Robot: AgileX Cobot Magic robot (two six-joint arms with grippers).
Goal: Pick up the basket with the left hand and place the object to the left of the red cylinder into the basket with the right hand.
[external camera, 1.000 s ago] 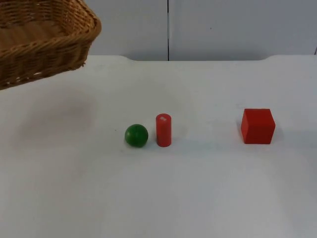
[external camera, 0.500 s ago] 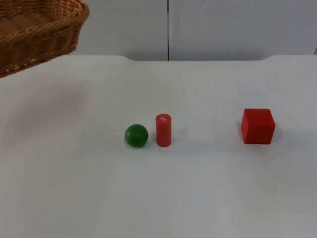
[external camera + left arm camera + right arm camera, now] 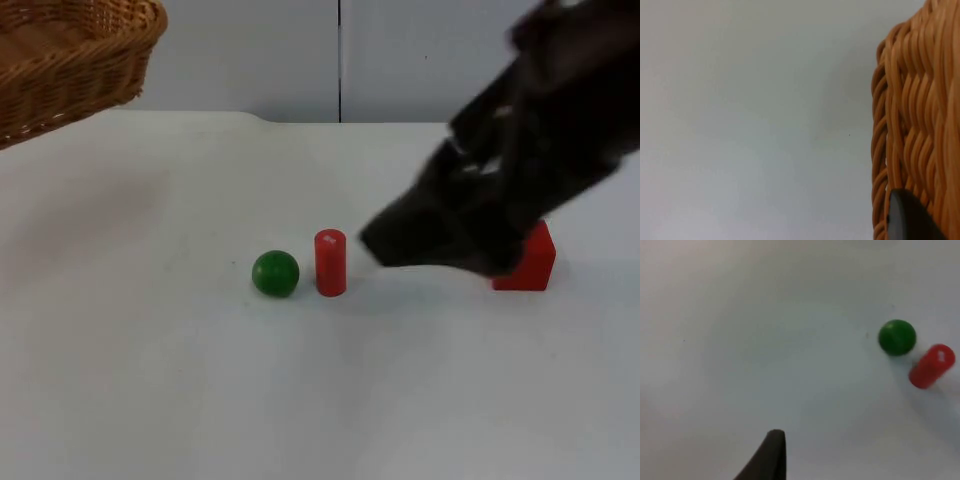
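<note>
A: Target first. Green ball, small, solid green, smooth and round, sitting on the white table. Touching or just beside the red cylinder on its left side; can't tell if there's a gap.

B: Cylinder?

A: Upright, plain red, pale mark on its top face. In the right wrist view the ball and the cylinder sit side by side, well ahead of the black fingertip.

B: Right gripper?

A: Right gripper is a dark blur over the table, tip just right of the cylinder, not touching it or the ball. Can't tell whether its fingers are apart or together. The arm covers part of the red cube, which stands well off to the right of the cylinder.

B: Basket?

A: Wicker basket, tan weave, lifted off the table at the far left. In the left wrist view its woven wall runs right alongside the black fingertip. Left gripper's finger state: closed on the basket.
</note>
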